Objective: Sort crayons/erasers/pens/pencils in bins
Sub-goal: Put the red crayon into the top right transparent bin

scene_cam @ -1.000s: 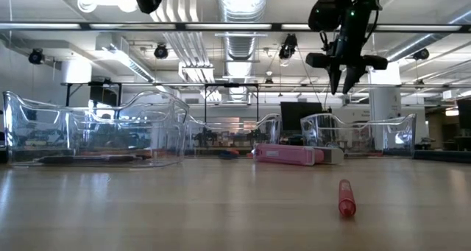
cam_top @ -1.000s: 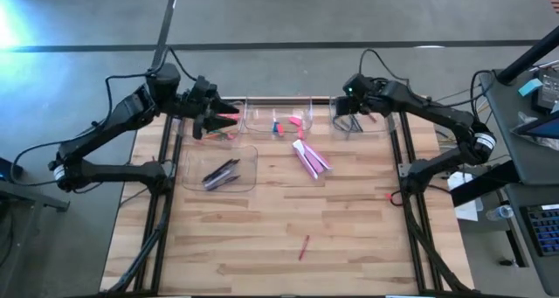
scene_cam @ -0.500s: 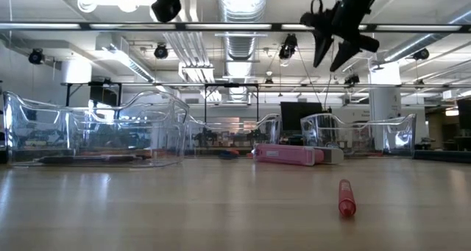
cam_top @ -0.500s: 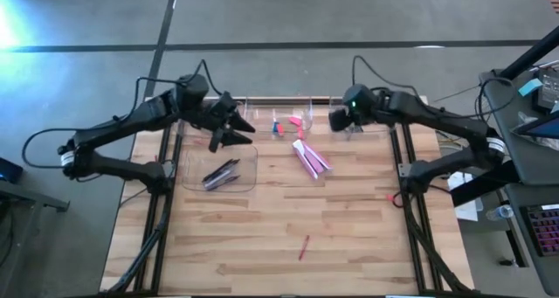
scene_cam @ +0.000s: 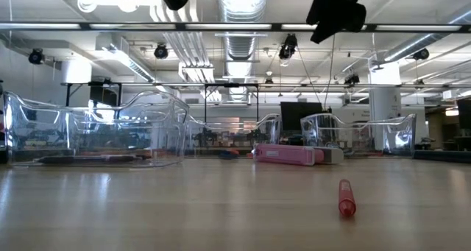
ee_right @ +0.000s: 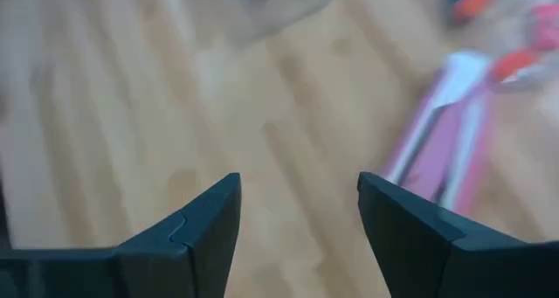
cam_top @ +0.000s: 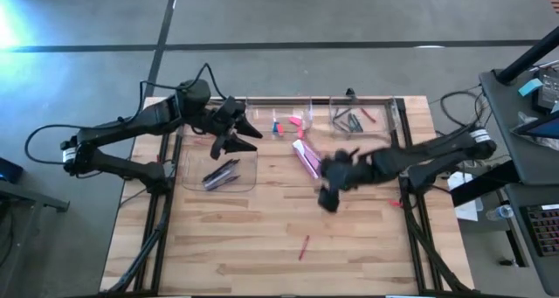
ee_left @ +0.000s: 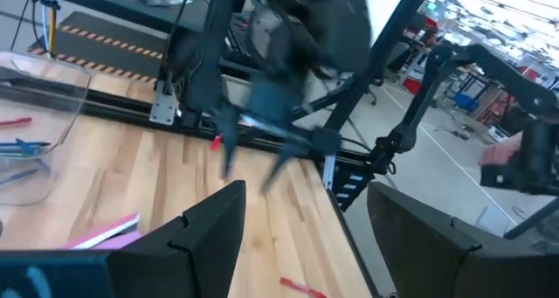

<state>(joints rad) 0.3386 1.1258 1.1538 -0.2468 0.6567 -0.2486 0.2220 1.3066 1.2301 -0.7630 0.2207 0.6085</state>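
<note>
1. Near the middle of the table [cam_top: 262,237], just in front of the back row of bins, lies a long pink-and-white box on bare wood. It is loose, outside any bin, but I leave it where it is.
2. Closer to the front edge, a red crayon [cam_top: 303,246] lies alone, well apart from everything. I judge it the next thing to sort.
3. Along the back, the middle bin [cam_top: 278,123] holds small pink, red and blue pieces, and the right bin [cam_top: 360,119] holds a few thin dark and red sticks. The wider bin [cam_top: 218,169] at front left holds dark pens. Each kind has its own tray, which is why the crayon belongs in one of them.
4. My right gripper [cam_top: 328,191] moves fast, well above the wood, just beside the pink box, fingers spread and holding nothing. In its wrist view the pink box sits just ahead of the fingers [ee_right: 203,230], but I read this as passing it on the way to the crayon.
5. My left gripper [cam_top: 238,139] hovers between the back bins and the wide bin, jaws parted and empty, clear of the right arm's path.
</note>
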